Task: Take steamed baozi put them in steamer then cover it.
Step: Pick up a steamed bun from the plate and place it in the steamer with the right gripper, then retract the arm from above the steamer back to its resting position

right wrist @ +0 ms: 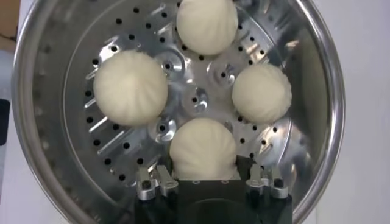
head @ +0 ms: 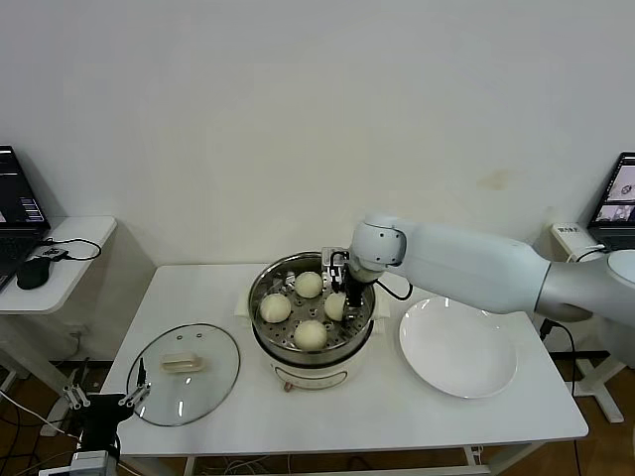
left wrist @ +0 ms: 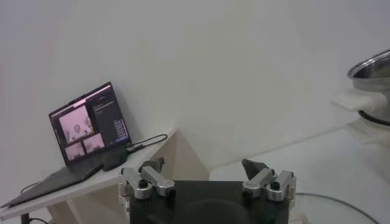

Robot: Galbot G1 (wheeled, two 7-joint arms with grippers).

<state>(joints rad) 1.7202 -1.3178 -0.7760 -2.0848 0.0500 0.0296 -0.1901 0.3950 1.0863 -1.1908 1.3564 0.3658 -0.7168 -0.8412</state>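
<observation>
The steamer [head: 260, 315] stands mid-table with its perforated tray [right wrist: 195, 97] showing. Four cream baozi lie on the tray: one at the back [head: 309, 284], one at the left [head: 276, 307], one at the front [head: 312, 335] and one at the right [head: 336, 305]. My right gripper [head: 349, 297] reaches down into the pot. In the right wrist view the gripper [right wrist: 204, 173] is open, with its fingers on either side of the nearest baozi [right wrist: 203, 146], which rests on the tray. The glass cover [head: 184, 374] with its cream handle [head: 183, 363] lies flat on the table, left of the steamer. My left gripper [head: 105, 399] is open and empty, parked at the table's front left corner.
An empty white plate [head: 456, 347] lies right of the steamer. A side table with a laptop [left wrist: 91, 125] and a mouse [head: 33, 275] stands to the left. Another screen [head: 617, 203] is at the far right. The steamer's rim [left wrist: 372, 67] shows in the left wrist view.
</observation>
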